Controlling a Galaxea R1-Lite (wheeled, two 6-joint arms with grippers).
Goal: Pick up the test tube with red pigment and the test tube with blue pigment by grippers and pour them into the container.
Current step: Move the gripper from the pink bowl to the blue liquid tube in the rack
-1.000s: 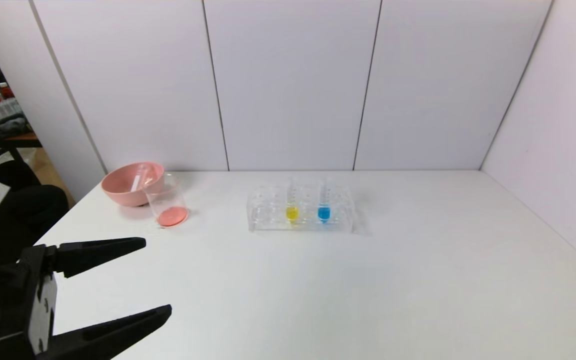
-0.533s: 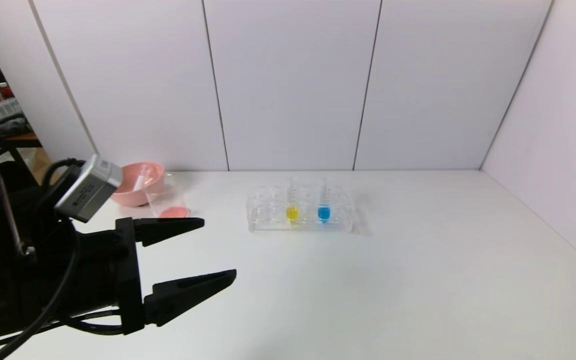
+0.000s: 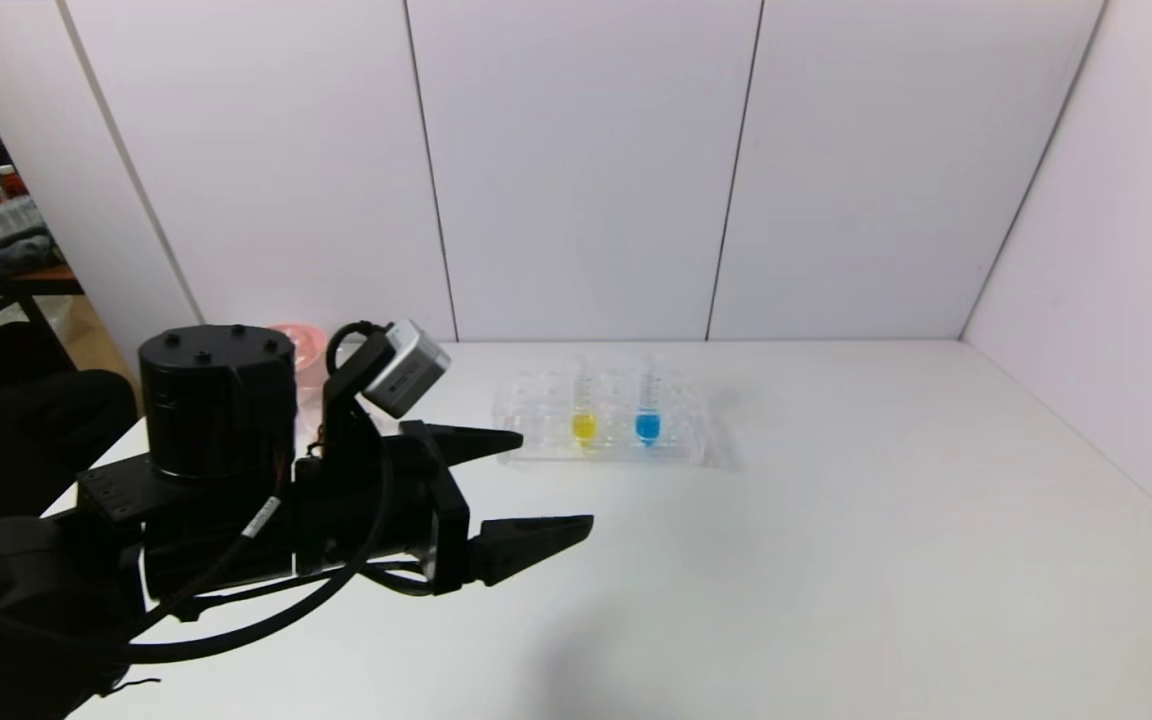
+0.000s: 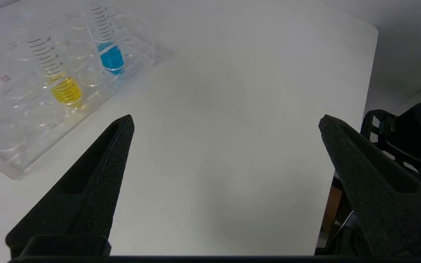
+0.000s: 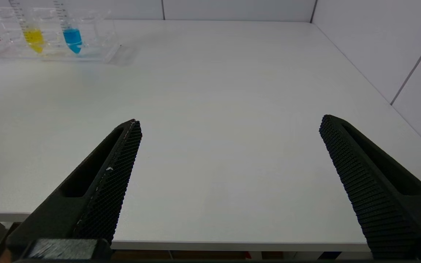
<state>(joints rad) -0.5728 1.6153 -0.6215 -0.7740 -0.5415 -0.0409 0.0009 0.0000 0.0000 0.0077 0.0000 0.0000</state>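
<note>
While nothing is yet gripped, left tool (image 3: 541,483) hangs wide apart just short of clear plastic rack (image 3: 536,425), holding slim blue-tipped graduated tube (image 3: 647,408) and yellow one (image 3: 583,410). Advanced rackward since earlier, now hiding glass beaker. Right tool (image 5: 228,153) wide, parked off surface (image 3: 836,520) edge.

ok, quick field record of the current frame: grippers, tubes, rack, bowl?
left gripper: open, empty, above the table, short of the rack
right gripper: open, empty, at the table's near edge
blue tube: upright in rack
yellow tube: upright in rack, beside the blue tube
pink bowl: mostly hidden behind left arm
</note>
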